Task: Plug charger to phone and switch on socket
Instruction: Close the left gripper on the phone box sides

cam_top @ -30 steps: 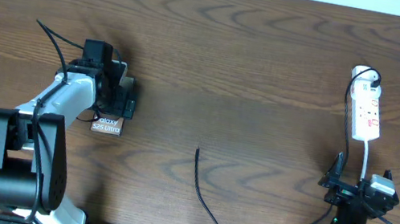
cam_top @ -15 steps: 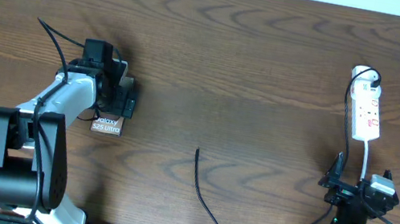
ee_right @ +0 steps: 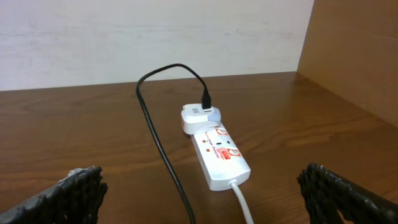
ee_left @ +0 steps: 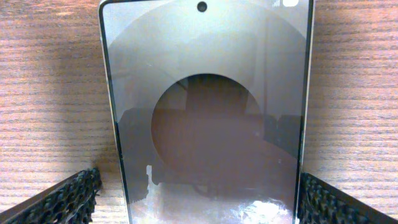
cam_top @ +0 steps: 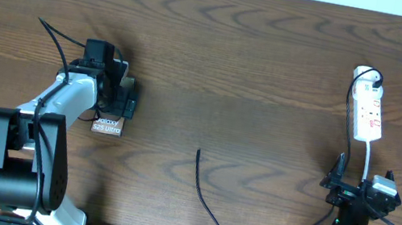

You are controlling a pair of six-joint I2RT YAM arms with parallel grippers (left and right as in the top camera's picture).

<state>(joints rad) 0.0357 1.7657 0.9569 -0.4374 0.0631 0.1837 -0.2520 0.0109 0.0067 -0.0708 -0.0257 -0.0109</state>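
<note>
Over the table's left side, the left gripper (ee_left: 199,205) stands wide open and empty, its fingers (ee_left: 62,199) flanking the long edges of the phone (ee_left: 205,112). The phone lies flat, its long axis running away from the robot's base, straight between the jaws. The tip of the charger (cam_top: 199,155) rests to the phone's right, between the arms and nearer the left one. The right gripper (cam_top: 360,182), also wide open and empty, sits near the socket (cam_top: 366,114), which lies lengthwise just beyond it.
</note>
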